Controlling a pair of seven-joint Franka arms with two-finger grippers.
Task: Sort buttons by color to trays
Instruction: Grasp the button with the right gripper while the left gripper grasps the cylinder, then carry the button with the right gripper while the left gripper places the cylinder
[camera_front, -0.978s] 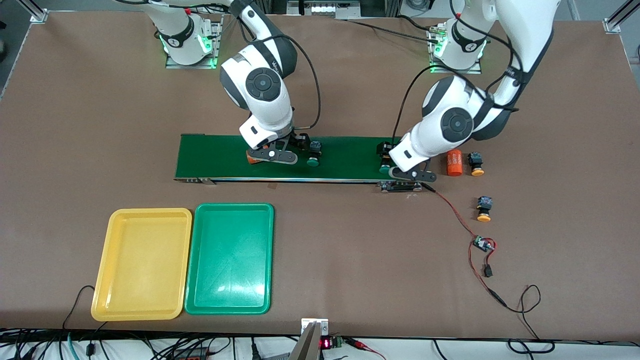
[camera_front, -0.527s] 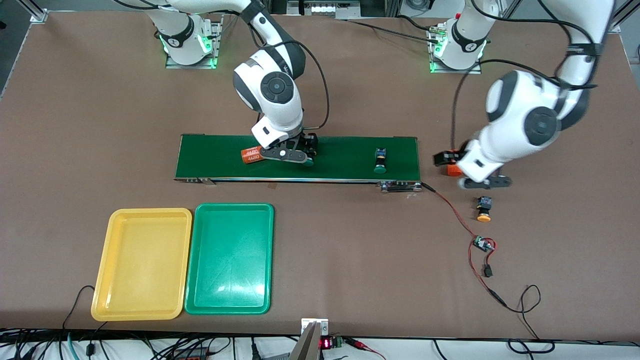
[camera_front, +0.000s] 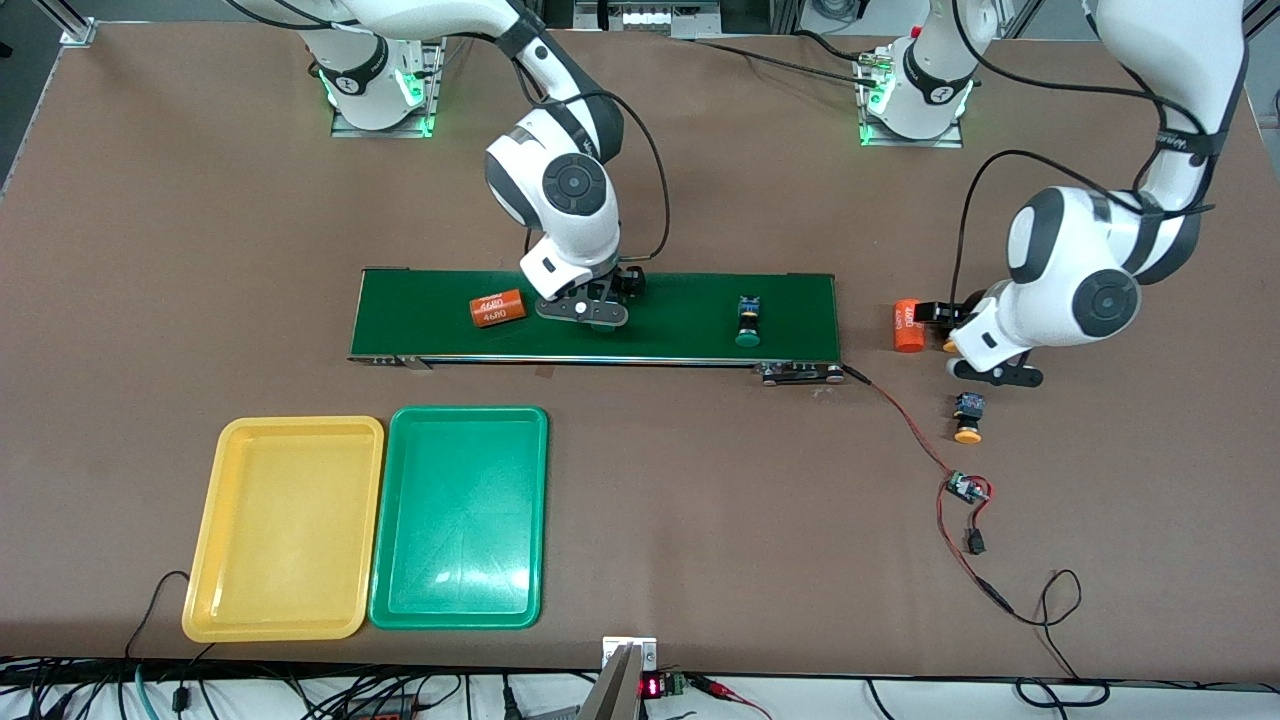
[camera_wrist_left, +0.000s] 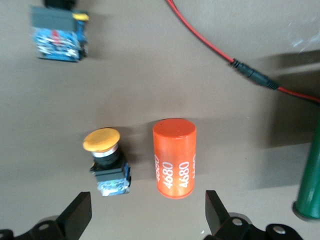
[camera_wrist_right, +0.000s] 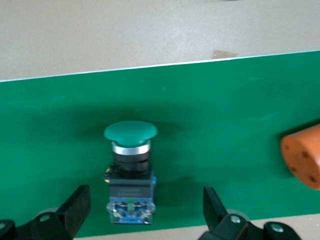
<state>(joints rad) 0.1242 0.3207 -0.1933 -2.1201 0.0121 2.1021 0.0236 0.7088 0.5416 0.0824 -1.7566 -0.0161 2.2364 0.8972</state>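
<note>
Hovering with jaws wide and empty, the left gripper (camera_wrist_left: 145, 220) straddles both a yellow-capped button (camera_wrist_left: 107, 162) and an orange cylinder (camera_wrist_left: 174, 157) on the tabletop (risking the wrong pick), while the right gripper (camera_wrist_right: 145, 217) brackets a green-capped button (camera_wrist_right: 130, 170) on the conveyor belt (camera_wrist_right: 225, 150).

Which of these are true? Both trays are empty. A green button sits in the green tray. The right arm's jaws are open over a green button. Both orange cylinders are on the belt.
1. Yellow tray and green tray hold nothing: true.
2. False: the green button lies on the belt.
3. Right gripper open over a second green button: true.
4. False: one orange cylinder is on the belt, another on the table.
</note>
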